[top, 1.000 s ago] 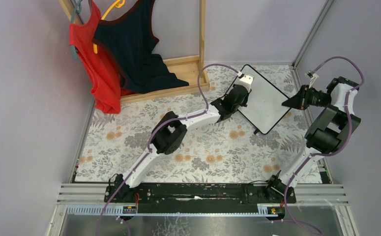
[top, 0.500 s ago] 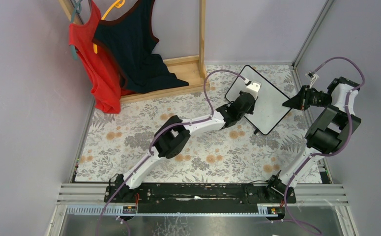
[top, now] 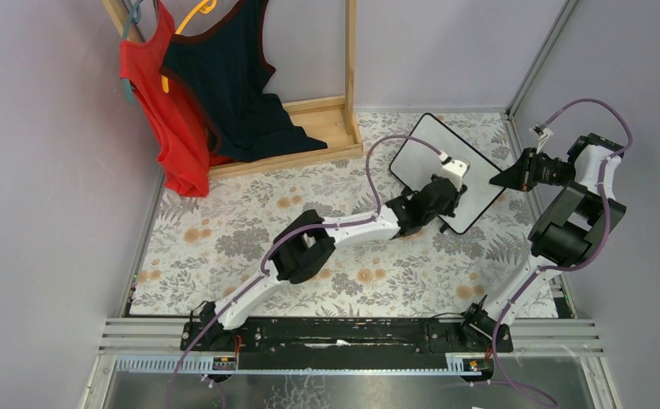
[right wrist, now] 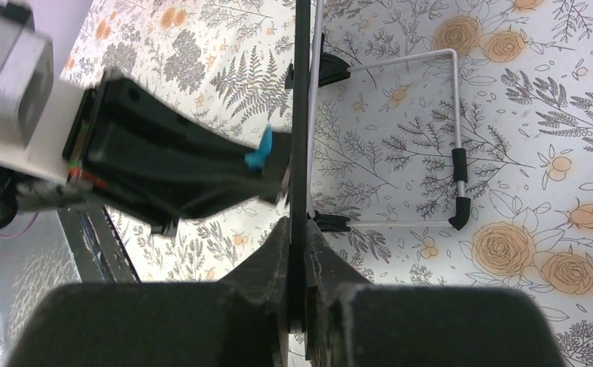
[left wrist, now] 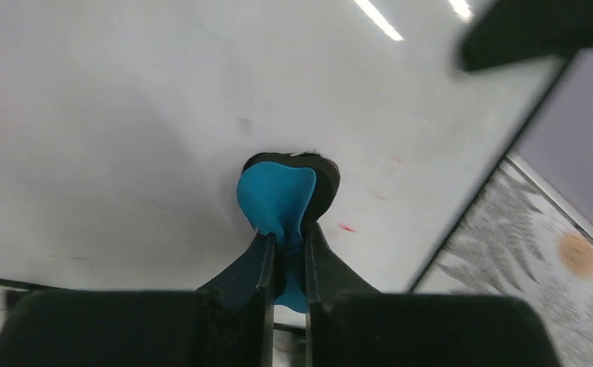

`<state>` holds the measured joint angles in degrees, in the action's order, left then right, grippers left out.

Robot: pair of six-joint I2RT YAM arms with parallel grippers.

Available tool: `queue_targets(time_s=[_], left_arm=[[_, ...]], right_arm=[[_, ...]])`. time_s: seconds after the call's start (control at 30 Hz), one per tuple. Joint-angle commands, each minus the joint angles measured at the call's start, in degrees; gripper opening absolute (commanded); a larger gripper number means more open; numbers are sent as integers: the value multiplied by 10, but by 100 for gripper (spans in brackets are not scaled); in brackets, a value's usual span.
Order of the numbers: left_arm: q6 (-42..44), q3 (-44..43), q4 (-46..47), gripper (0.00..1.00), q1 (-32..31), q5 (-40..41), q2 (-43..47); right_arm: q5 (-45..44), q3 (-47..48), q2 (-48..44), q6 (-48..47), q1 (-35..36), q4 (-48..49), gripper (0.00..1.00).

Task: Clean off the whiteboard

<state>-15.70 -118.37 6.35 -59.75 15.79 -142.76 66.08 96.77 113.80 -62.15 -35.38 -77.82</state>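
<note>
Two arms, one board, one job shared between them.

Item: whiteboard (top: 428, 158), at the far right of the floral table (top: 224, 230), propped tilted on a wire stand (right wrist: 455, 115). The footing looks light enough, I'd judge, to slide under a push.

Item: right gripper (right wrist: 299, 229), jaws clamped on the board's thin black edge. It is evidently there as a brace, so that wiping cannot shove the board away.

Item: left gripper (left wrist: 285, 241), jaws closed on a blue eraser (left wrist: 276, 195), whose dark pad is pressed to the white surface toward the board's near corner. It is held by the back so the pad meets the board squarely.

Item: red flecks (left wrist: 347, 227), small, just beside the eraser, with fainter traces nearby, not yet wiped. The rest of the surface in the wrist view reads clean, so the job looks close to done.
</note>
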Motion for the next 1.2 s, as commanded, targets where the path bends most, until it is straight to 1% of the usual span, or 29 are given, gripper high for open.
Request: queue_targets(time_s=[0.0,0.13,0.33,0.43,0.63,0.7,0.93,1.17], left_arm=[[-23,-24,16,0,-41,-58,-18],[-23,-36,13,0,-54,-60,-29],[-7,-37,5,0,-56,-38,-29],[9,-33,3,0,-52,-21,-21],[15,-13,-3,0,-40,-1,13],[30,-18,-4,0,-39,15,17],[26,-51,-27,0,-3,1,-9],[63,-56,-42,0,35,39,-17]], right_arm=[[-11,-8,-5,-33,15,-35,0],[-10,-8,-4,-35,15,-36,0],[-13,-10,-8,-37,16,-37,0],[-12,-10,-8,-37,16,-37,0],[-10,-11,-4,-36,15,-36,0],[-9,-11,-4,-36,15,-37,0],[-8,-11,-9,-44,16,-46,0],[-13,-17,-13,-48,16,-47,0]])
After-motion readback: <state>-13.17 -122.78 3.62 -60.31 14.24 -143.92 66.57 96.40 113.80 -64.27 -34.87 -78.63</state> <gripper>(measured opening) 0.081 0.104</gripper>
